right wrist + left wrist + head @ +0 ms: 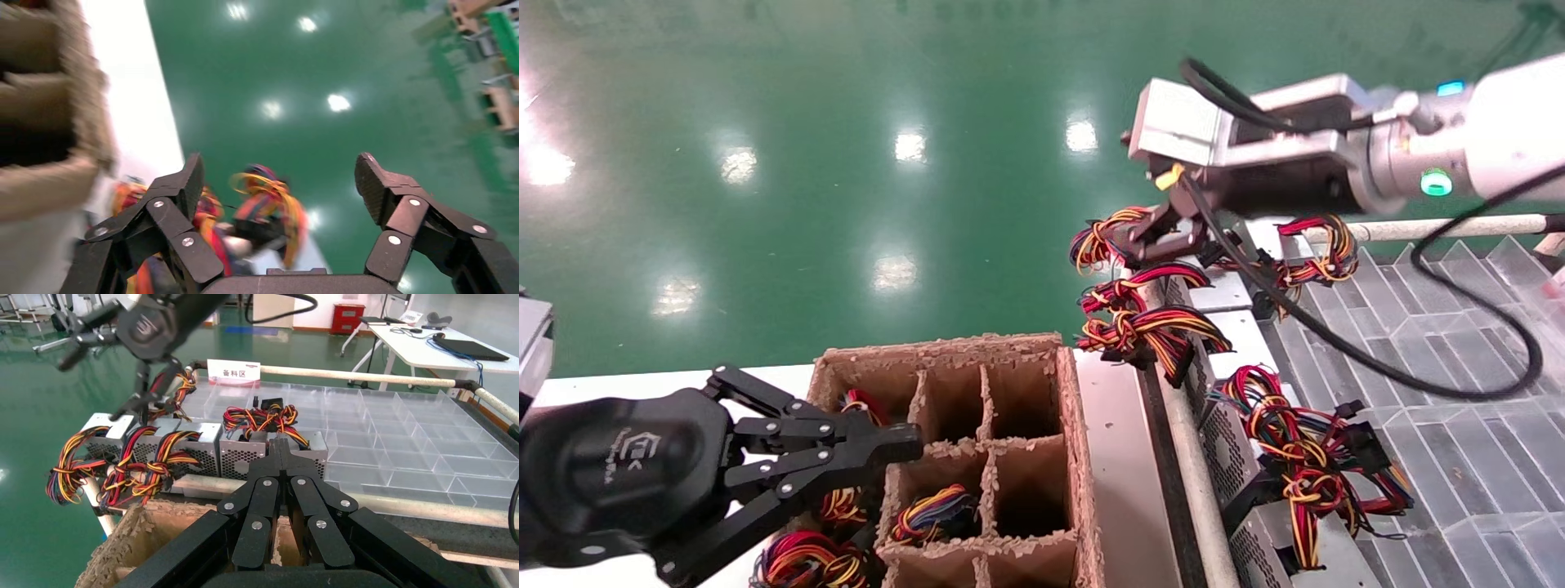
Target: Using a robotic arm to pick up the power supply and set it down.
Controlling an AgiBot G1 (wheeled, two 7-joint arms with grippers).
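Head view: right tool (pixel 1164 237) reaches out over the far end of a row of power supplies along the left edge of the clear divider tray (pixel 1459 457), hanging above the farthest power supply (pixel 1214 290) and its wire bundle (pixel 1103 241). Right wrist view shows the fingers (pixel 183 184) spread wide, nothing between them, only a loose cable knot (pixel 266 196) below. It has just let go. In the left wrist view the right tool (pixel 144 386) sits just above the cables at the row's end.

Left tool (pixel 862 457) is parked low over the cardboard divider box (pixel 977 359) on the white desk (pixel 1115 474), fingers pressed together, empty. Several box cells already hold wire bundles (pixel 932 514); other cells look empty.

Step in hand, by my read: leave the end unit, just released, and draw back. To do it well:
- keep the open fingers clear of the cables; the bundle lies right under the tool and could snag or get pinched.
- back away from the case so both pads clear the metal.
- keep clear of the neighbouring unit (pixel 1230 327), packed close beside.
- open fully before lifting; the trailing wires may catch on a finger and drag on the next bundle (pixel 1144 331).
- lift straight up before moving toward the box.
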